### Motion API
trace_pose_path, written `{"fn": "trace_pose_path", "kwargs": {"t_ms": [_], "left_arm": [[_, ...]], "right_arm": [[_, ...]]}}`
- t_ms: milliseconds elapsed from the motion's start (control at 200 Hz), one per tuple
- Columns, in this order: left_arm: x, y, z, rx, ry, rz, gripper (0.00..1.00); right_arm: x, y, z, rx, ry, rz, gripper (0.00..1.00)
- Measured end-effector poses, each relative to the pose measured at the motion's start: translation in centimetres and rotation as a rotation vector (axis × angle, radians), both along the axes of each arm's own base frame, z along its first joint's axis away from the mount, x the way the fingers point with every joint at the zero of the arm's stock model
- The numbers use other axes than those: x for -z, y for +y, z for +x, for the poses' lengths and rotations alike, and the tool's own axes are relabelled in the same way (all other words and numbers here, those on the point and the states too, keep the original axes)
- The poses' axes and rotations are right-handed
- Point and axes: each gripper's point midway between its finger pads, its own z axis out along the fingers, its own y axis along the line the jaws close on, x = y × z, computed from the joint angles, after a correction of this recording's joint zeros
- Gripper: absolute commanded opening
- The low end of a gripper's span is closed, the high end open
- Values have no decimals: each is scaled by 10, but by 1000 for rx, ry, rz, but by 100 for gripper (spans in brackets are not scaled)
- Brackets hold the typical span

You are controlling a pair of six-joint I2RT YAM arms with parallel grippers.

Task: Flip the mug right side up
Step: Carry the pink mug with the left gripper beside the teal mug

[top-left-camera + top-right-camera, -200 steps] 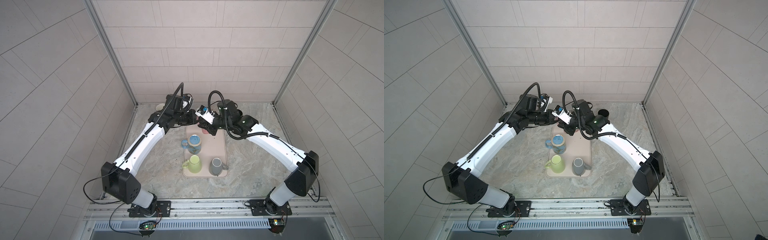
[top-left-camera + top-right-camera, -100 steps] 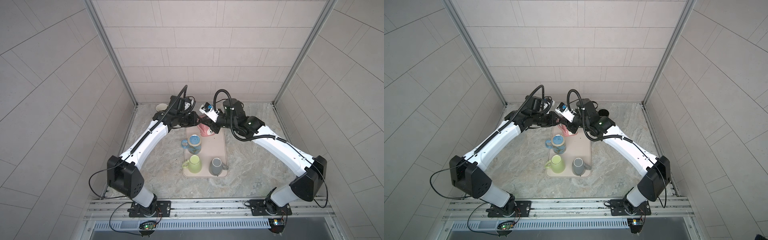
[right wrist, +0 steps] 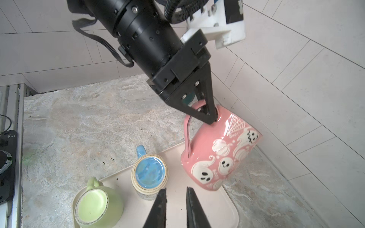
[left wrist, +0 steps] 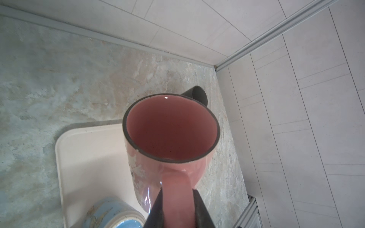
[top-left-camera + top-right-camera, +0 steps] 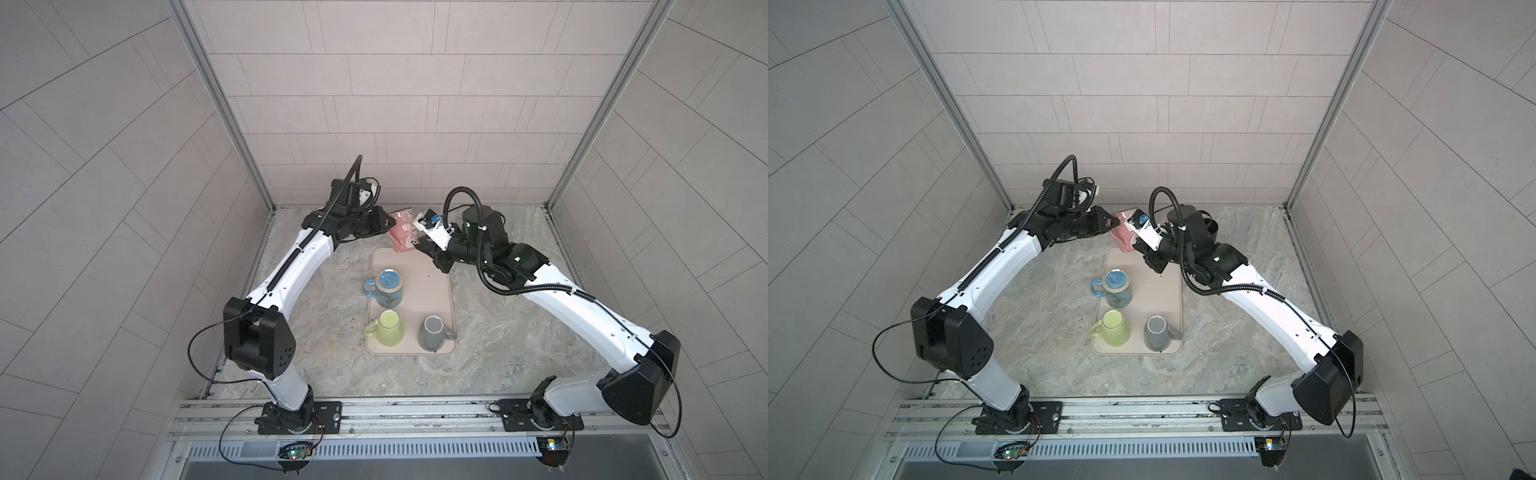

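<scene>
My left gripper (image 3: 212,118) is clamped on the handle of the pink mug (image 3: 221,158), the two fingers (image 4: 199,209) pressing the handle from either side in my left wrist view. The pink mug hangs tilted at the far end of the tray (image 5: 432,299), its mouth facing up towards my left wrist and its rounded base low by the tray's far edge; I cannot tell whether it touches. My right gripper (image 3: 176,195) waits just beside the mug, its jaws a narrow gap apart with nothing between them. On the tray stand a blue mug (image 5: 388,286), a green mug (image 5: 388,334) and a grey mug (image 5: 432,332), all well clear of the pink one in both top views
</scene>
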Motion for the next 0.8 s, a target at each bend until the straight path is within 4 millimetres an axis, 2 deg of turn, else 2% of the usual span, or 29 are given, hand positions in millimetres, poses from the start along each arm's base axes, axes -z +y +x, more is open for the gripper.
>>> {"fn": "trace_pose_path", "kwargs": {"t_ms": [295, 615, 796], "left_arm": [[17, 22, 36, -113, -113, 103, 0], [59, 51, 77, -247, -232, 234, 0], [78, 63, 87, -283, -294, 309, 0]], "right_arm": [[2, -24, -4, 78, -1, 39, 17], [12, -36, 1, 128, 30, 67, 15], [17, -39, 5, 144, 42, 84, 14]]}}
